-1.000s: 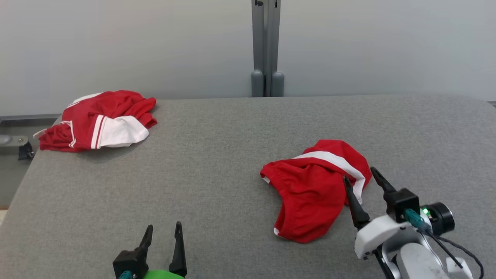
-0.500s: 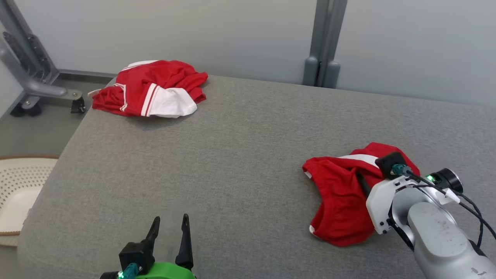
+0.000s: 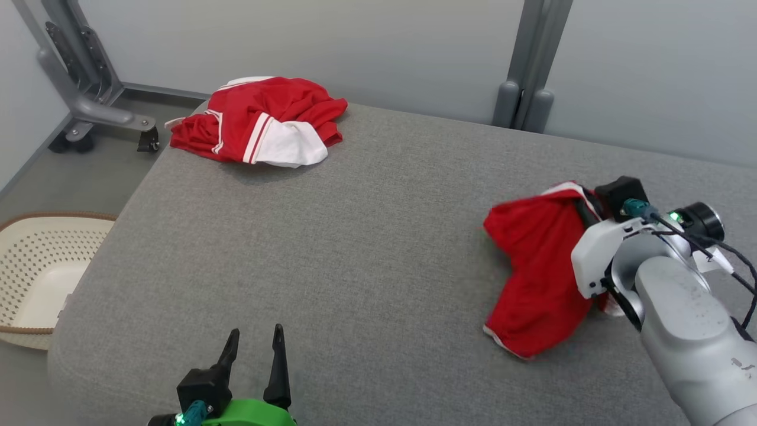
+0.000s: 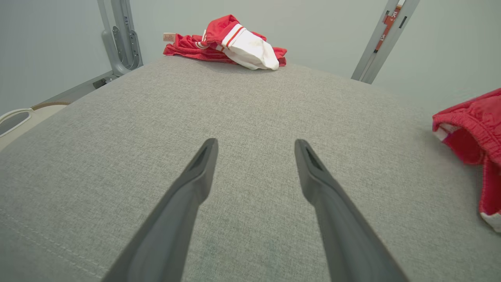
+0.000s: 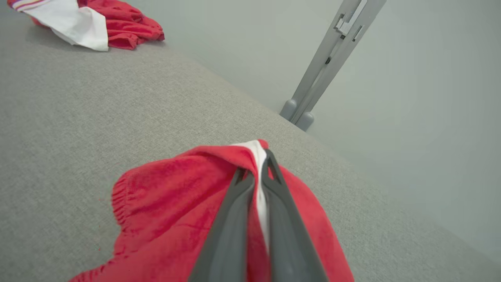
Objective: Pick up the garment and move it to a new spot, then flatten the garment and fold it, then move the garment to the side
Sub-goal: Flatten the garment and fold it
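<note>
The red garment (image 3: 535, 266) with its white band is right of the middle of the grey fabric-covered table (image 3: 355, 236), about midway between the near and far edges. Its upper part is bunched and raised, and the rest drapes down toward the near edge. Whether the white-trimmed lower hem touches the surface cannot be told.

The right gripper (image 5: 256, 164) has hold of it. In the right wrist view its 2 dark fingers are pressed almost together, with the white band and red cloth pinched between them at the top of the bunch. In the head view the pale right forearm comes in from the lower right and covers the garment's right side.

The left gripper (image 3: 255, 330) hangs just over the near edge, well apart from the garment. Its 2 fingers are spread with only bare grey fabric between them, and it grips nothing.

A second red-and-white garment (image 3: 263, 121) lies heaped at the far left corner. On the floor beside the left edge sits a cream perforated basket (image 3: 23, 254). Grey metal posts (image 3: 532, 59) stand behind the far edge.
</note>
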Controlling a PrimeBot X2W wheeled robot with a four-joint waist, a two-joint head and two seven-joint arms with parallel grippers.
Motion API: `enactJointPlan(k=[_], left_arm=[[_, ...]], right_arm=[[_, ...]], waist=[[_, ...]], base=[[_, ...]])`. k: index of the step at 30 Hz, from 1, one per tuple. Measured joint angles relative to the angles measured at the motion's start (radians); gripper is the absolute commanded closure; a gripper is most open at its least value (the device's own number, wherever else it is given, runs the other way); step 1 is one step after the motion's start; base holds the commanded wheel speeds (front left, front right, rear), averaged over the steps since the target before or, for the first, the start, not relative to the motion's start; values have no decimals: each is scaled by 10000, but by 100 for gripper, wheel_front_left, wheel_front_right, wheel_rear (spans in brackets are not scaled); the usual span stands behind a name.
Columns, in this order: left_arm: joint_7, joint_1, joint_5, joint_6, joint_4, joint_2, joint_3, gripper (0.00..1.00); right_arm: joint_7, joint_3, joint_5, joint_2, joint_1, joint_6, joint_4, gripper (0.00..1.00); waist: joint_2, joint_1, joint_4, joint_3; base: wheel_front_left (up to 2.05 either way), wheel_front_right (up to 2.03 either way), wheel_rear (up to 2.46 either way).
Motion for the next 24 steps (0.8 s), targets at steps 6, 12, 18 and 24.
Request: enactJointPlan(k=[6,12,18,24], left_arm=[[0,17,77,-4,-38,-2,46,0],[0,23,77,-10,-35,-2,15,0],[0,25,92,-12,-27,-2,17,0],[0,23,180,-27,-25,-2,31,0]], right_arm=[[-1028,-729,-709,257,-317,-2,-464,100],[-1310,-115,-930,865,963,-2,-989,100],[-1444,727,-520,1498,2757,-2,-1369,100],[-1519,1097,-104,1829,3801,-2,-2061,100]], waist=[[0,0,-430,-114],[0,0,-872,-215],[0,0,-1141,-237],[0,0,-1219,-225]], base=[[0,0,0],[0,0,0],[0,0,0],[0,0,0]])
